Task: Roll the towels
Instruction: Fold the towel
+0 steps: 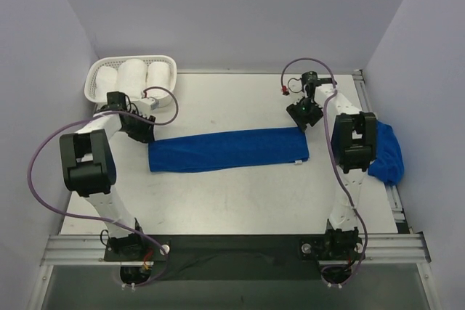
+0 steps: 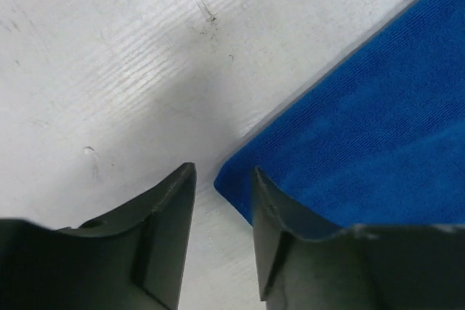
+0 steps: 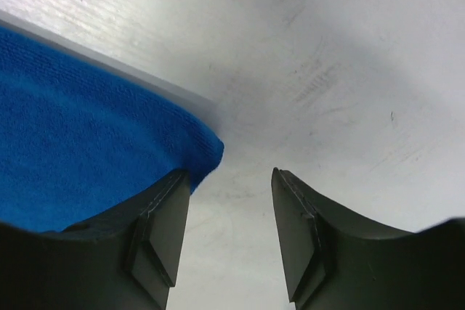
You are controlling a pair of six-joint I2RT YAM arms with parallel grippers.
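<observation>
The towel strip lies flat, my left gripper and right gripper half-open and empty at its ends, a basket of white rolls beyond its left end.

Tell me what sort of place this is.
Probably a robot lab test cell: plain panels wall in a white table, with the left arm and right arm bolted to a metal rail.

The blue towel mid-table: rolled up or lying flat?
Lying flat: the blue towel lies as one long strip across the table, with no coil at either end.
</observation>
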